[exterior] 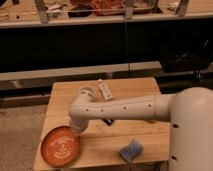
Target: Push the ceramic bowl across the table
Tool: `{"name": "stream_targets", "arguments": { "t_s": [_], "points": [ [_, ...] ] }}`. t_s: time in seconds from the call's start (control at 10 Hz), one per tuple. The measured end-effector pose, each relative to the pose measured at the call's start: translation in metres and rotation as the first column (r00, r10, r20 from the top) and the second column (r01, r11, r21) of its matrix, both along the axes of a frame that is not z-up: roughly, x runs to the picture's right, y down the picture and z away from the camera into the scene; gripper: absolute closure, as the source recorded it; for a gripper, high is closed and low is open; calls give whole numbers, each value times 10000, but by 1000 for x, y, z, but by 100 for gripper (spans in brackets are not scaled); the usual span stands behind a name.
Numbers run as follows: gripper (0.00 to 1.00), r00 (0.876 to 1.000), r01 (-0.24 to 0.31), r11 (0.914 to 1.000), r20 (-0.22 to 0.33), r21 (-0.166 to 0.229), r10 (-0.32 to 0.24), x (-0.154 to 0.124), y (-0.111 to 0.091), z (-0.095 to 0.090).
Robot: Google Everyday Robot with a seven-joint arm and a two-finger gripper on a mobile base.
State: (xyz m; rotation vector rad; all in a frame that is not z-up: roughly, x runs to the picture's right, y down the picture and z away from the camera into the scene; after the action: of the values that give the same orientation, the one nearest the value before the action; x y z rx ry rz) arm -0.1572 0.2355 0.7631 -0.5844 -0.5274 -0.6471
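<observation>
**Bowl sits at the near-left corner, arm bent over it**

From where I stand, the ceramic bowl (60,146) rests on the worktop (131,90) at its near-left corner, its rim close to, perhaps slightly over, the left edge. It is a wide, shallow orange dish with pale swirls inside. The robot's white arm (120,107) reaches across the planks from the right and bends down at an elbow just beside the bowl's far-right rim. The tool (80,131) must be down there, under the elbow, touching or nearly touching that rim, but the arm covers it.

I judge the bowl to be stiff, fairly heavy for its size and smooth-bottomed, so it should slide on the wood rather than tip, provided the push lands low on the outer wall. A push high on the rim could rock it. Being ceramic, it would break if it went over the edge, and there is little worktop left on its left and near sides; the open run lies toward the far and right.

A small pale tube-like object (105,90) lies near the far edge, a dark item (107,121) peeks from under the arm, and a blue sponge-like lump (131,149) sits near the front. What the dark item is, I cannot make out. The worktop's near edge is mostly in view.
</observation>
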Motion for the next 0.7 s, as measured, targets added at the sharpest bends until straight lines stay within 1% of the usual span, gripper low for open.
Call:
{"name": "stream_targets", "arguments": {
  "t_s": [0.7],
  "points": [
    [98, 9999, -124, 9997, 63, -200, 126, 4, 0, 2]
  ]
}}
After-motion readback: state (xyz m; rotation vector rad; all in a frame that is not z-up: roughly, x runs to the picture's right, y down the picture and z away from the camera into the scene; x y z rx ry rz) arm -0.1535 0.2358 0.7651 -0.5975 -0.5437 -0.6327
